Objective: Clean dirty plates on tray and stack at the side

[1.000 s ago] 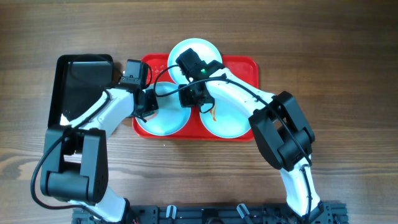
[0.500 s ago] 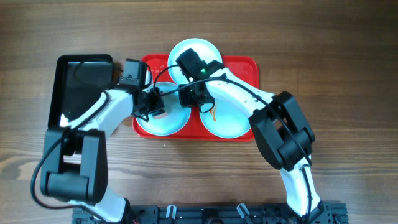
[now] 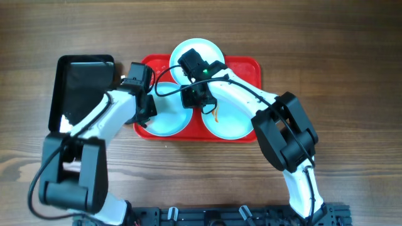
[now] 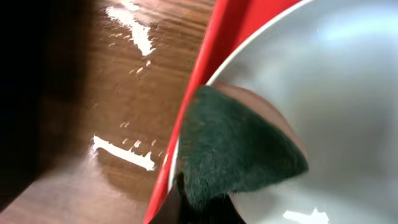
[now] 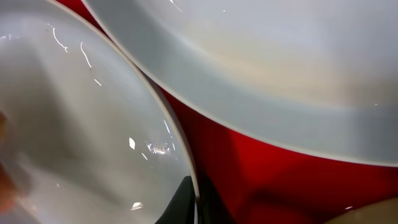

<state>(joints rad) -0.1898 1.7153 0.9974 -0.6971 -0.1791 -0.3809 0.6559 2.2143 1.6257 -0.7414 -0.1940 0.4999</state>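
Three pale plates lie on the red tray (image 3: 248, 66): one at the back (image 3: 200, 51), one front left (image 3: 171, 119), and one front right (image 3: 232, 120) with an orange smear. My left gripper (image 3: 146, 108) is shut on a dark green scouring pad (image 4: 236, 143) and presses it on the left rim of the front-left plate (image 4: 336, 93). My right gripper (image 3: 196, 98) is shut on that plate's right rim (image 5: 196, 199). The plate (image 5: 74, 124) looks clean in the right wrist view, and another plate (image 5: 280, 62) lies beside it.
A black glossy tray (image 3: 78, 85) sits left of the red tray, close to my left arm. Wooden table (image 3: 339, 63) surrounds both trays. The red tray's rim (image 4: 205, 81) runs just left of the pad, with wood (image 4: 124, 93) beyond.
My left gripper has slid the pad a short way leftward on the front-left plate to its left rim. The right arm has not moved.
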